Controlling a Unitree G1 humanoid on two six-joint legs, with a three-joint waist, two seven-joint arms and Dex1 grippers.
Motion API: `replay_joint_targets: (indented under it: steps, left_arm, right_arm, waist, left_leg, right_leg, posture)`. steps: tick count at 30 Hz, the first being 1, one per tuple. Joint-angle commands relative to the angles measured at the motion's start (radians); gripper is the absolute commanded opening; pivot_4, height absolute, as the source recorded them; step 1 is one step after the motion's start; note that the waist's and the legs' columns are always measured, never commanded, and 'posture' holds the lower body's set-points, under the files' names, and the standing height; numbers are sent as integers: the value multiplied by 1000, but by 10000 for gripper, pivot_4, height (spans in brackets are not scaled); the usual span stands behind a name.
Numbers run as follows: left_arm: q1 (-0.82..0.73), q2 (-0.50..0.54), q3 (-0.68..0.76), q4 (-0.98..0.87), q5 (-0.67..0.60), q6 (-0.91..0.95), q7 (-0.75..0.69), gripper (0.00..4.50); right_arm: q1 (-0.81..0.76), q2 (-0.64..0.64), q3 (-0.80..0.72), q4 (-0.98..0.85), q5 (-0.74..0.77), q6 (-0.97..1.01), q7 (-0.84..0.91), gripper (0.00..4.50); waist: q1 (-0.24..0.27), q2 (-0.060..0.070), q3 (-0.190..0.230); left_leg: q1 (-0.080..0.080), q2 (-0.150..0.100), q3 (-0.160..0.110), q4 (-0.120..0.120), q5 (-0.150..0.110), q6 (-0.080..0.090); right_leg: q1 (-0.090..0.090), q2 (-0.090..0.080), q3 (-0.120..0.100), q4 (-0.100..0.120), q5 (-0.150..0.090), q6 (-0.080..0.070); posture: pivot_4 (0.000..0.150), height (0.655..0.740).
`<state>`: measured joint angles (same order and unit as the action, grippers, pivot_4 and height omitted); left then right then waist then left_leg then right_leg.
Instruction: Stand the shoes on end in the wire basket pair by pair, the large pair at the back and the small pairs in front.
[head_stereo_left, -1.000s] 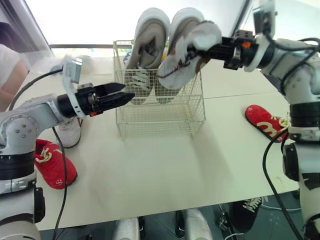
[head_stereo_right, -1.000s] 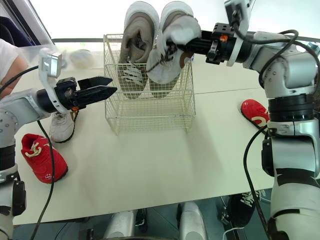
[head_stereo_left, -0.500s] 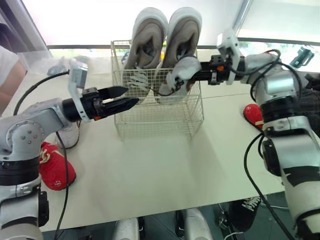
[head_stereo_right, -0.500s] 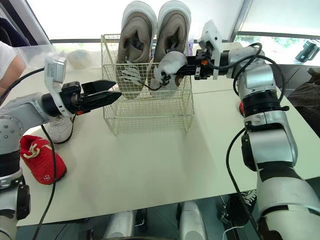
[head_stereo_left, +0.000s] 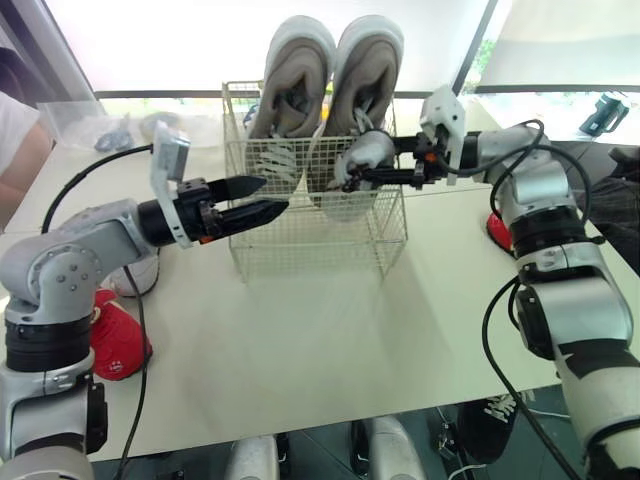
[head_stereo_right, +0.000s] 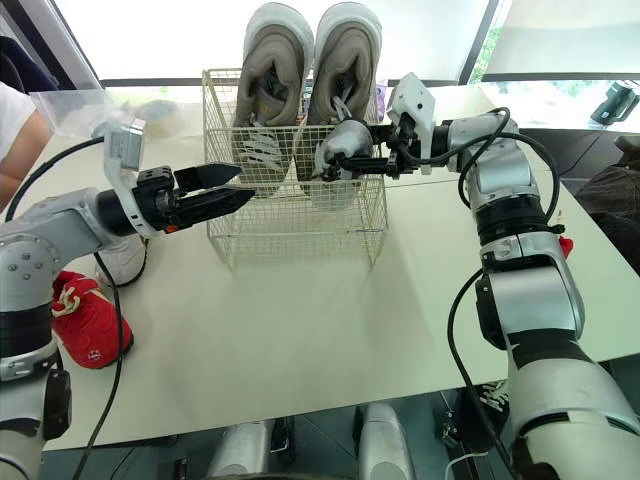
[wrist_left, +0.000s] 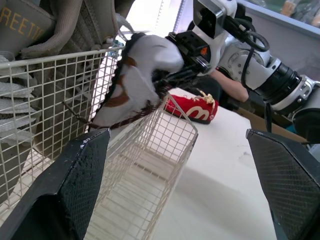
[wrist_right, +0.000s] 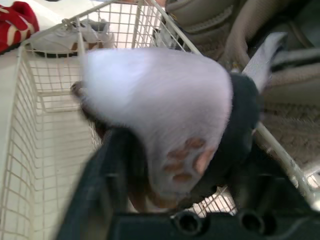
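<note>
Your right pincer (head_stereo_left: 352, 178) is opening around 1 small white shoe (head_stereo_left: 368, 152). The shoe is at the top rim of the wire basket (head_stereo_left: 320, 240), right side, just in front of the large grey pair (head_stereo_left: 298, 75) standing on end at the far side. Your left pincer (head_stereo_left: 268, 196) hovers, fingers apart, at the basket's left wall. 1 red shoe (head_stereo_left: 118, 338) and 1 white shoe (head_stereo_right: 125, 258) lie far left on the worktop (head_stereo_left: 320, 340).

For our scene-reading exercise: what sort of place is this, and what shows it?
Probably an indoor lab or workroom: a plain white table holding a basket of shoes, bright windows behind, and a person at the side.
</note>
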<state>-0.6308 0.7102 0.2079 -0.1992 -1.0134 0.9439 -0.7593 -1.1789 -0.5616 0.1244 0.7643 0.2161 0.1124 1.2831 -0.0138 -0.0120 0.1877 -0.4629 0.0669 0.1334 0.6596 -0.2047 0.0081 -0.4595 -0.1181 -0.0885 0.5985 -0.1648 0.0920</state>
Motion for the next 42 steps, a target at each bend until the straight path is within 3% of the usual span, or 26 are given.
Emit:
replay_joint_targets:
  steps: [1, 12, 19, 27, 35, 42]
  left_arm:
    - [-27, 1, -6, -23, 12, -20, -16, 45000]
    - [-12, 50, 46, -16, 20, -6, -23, 45000]
    - [-15, 172, 169, 140, 82, -8, 37, 45000]
    - [-60, 323, 70, 519, 389, -105, 67, 45000]
    - [-217, 256, -21, 1010, 599, -250, 54, 45000]
    - [-279, 186, -70, 1206, 730, -360, 55, 45000]
  right_arm:
    - [4, -12, -39, -88, 5, 5, -19, 44685]
    - [126, -186, -131, -496, 41, 138, -74, 44685]
    - [226, -255, -199, -842, 170, 315, -97, 44685]
    - [241, -219, -117, -1054, 223, 352, -104, 44685]
    - [220, -188, -78, -1065, 212, 341, -111, 44685]
    - [222, -202, -85, -1100, 228, 378, -128, 44685]
  waist:
    - [-1, 0, 0]
    - [1, 0, 0]
    - [-3, 0, 0]
    - [2, 0, 0]
    - [13, -1, 0]
    - [18, -1, 0]
  left_leg:
    - [0, 0, 0, 0, 0, 0]
    - [0, 0, 0, 0, -1, 1]
    - [1, 0, -1, -1, -1, 2]
    - [0, 0, 0, -1, -3, -1]
    - [0, 0, 0, -1, -3, -1]
    - [-1, 0, 1, -1, -3, -1]
  right_leg:
    - [0, 0, 0, 0, 0, 0]
    - [0, 0, 0, 0, 0, 0]
    - [-1, 0, 0, 0, 0, -1]
    - [-2, 0, 0, 0, -2, -4]
    - [-2, 0, 0, 0, -2, -4]
    - [-3, 0, 0, 0, -2, -4]
  posture:
    - [1500, 7400]
    - [1500, 7400]
    - [1500, 7400]
    - [1500, 7400]
    - [1500, 7400]
    - [1500, 7400]
